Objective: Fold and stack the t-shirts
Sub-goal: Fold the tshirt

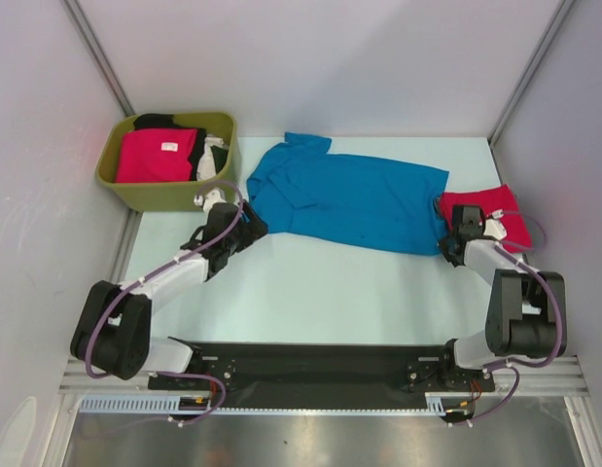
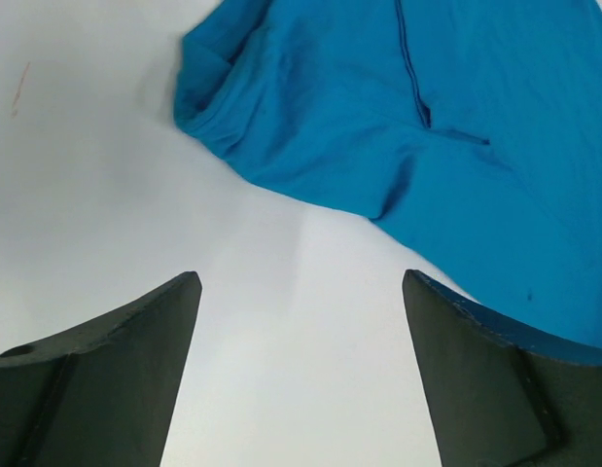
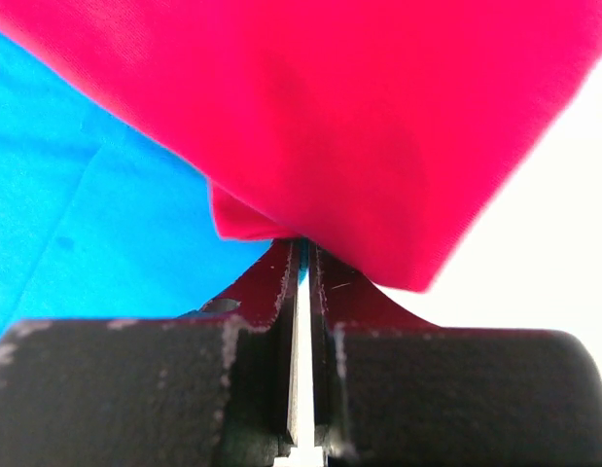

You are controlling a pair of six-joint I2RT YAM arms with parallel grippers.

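Note:
A bright blue t-shirt (image 1: 349, 199) lies spread across the middle of the table, collar to the left. Just short of its left sleeve (image 2: 427, 117) my left gripper (image 1: 250, 226) (image 2: 301, 277) hangs open, with only bare table between its fingers. A red t-shirt (image 1: 495, 209) lies folded at the right end. My right gripper (image 1: 459, 226) (image 3: 302, 243) is shut at the blue shirt's right hem (image 3: 87, 195). Its tips sit under the edge of the red cloth (image 3: 378, 107), with a sliver of blue between them.
An olive-green tub (image 1: 135, 190) stands at the back left. It holds a crimson-pink shirt (image 1: 155, 156) with a white label, plus black (image 1: 159, 121) and white (image 1: 215, 156) cloth. Grey walls close in the table on three sides.

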